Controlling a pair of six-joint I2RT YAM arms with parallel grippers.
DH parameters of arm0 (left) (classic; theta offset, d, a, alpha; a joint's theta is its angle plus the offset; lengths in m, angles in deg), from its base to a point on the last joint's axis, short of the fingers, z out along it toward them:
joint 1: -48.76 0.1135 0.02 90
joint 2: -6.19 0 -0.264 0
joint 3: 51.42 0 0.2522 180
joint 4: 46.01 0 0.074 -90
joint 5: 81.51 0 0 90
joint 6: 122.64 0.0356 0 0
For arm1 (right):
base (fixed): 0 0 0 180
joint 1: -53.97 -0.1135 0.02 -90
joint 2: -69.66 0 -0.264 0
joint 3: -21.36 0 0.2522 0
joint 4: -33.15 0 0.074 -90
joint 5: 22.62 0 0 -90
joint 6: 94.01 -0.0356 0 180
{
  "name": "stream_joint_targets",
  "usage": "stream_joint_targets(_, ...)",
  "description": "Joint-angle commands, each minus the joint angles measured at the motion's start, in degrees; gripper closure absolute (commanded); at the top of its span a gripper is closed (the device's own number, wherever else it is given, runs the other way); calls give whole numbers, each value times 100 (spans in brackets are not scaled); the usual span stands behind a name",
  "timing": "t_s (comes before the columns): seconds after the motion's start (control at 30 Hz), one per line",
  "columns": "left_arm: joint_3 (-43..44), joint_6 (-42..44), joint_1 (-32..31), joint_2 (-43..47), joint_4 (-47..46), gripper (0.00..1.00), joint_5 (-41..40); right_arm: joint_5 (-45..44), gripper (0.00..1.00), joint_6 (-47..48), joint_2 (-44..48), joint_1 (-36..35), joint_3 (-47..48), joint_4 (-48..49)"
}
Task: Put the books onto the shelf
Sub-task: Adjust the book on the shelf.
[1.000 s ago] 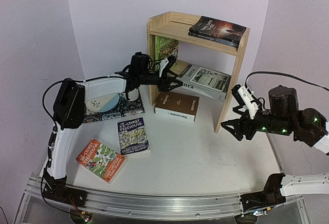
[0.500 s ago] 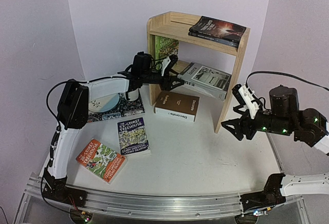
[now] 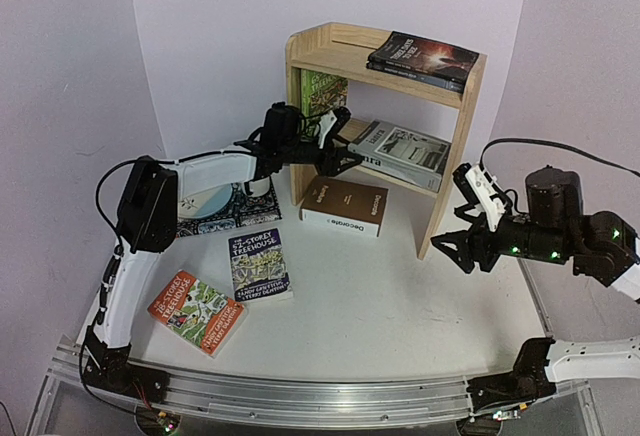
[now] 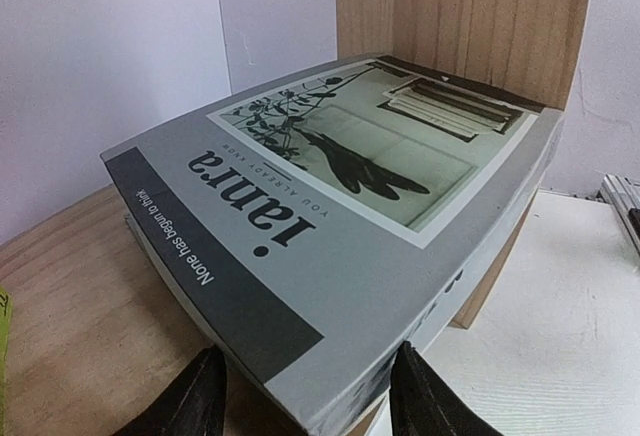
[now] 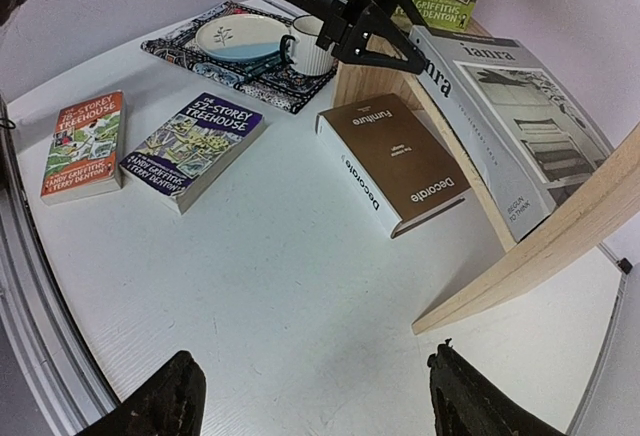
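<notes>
Grey book (image 4: 330, 206) lies tilted on the shelf's (image 4: 470, 16) lower board, with the left gripper (image 4: 305, 396) pinching its near edge. Slide it deeper and level, then release. Right gripper (image 5: 315, 401) is spread and empty, beside the shelf's side panel.

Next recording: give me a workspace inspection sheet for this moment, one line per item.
Surface: white table, no spills seen.
Job's things: shelf holds two dark books on top, green book upright and grey book overhanging below; Decorate, blue Treehouse, orange Treehouse flat on table.
Clutter: patterned mat with plate and mug, left of shelf.
Grippers: left gripper closed on grey book's corner; right gripper open, empty, above table.
Cables: black cable loops beside each arm, clear of books.
Surroundings: pale walls; metal rail at near edge.
</notes>
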Motion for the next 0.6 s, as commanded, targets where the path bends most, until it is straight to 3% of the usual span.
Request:
stream_joint_targets(0.0,395,-99,-169,-163,-133,44,4,-77,23,-54,86,-9,75,107)
stream_joint_targets(0.17,363,-112,-166,-108,-144,41,126,-99,23,-56,105,-9,75,98)
stream_joint_targets(0.33,23,-26,-167,141,-164,29,17,-79,23,-65,94,-4,70,91)
stream_joint_targets(0.57,-1118,-136,-204,1045,-293,16,-426,-45,23,-78,95,-9,87,89)
